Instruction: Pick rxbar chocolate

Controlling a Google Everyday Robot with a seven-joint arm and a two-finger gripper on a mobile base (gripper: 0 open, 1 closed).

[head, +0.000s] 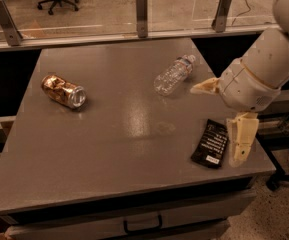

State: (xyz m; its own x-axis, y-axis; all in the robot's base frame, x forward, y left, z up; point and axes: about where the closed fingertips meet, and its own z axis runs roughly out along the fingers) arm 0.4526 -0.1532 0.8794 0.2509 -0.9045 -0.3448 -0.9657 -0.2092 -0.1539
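Gripper (215,126) is at the right edge of the bench (109,149), near the front-right corner, hanging off the white arm (264,69) that comes in from the upper right. Jaws are spread wide and hold nothing. One finger (204,87) points left over the bench surface. The other finger (242,136) points down along the right edge.

Rxbar chocolate (211,143) lies flat on the bench by the front-right corner, a black wrapper with white text and a small white label at its near end. Its long axis runs roughly front to back, tilted slightly. The downward finger is just beside the bar's right side; I can't tell from this angle whether it touches the wrapper or sits above it.

Other items:
- Crushed gold-brown can (64,90) lies on its side toward the left edge, about mid-depth, silver end facing front-right. It is well apart from the bar.
- Clear plastic bottle (174,75) lies on its side in the back-right area, cap toward the back-right corner. It is near the left-pointing finger but apart from it.

Glass partition (184,4) with grey posts runs along the back edge. Drawer handle (141,224) shows below the front edge.
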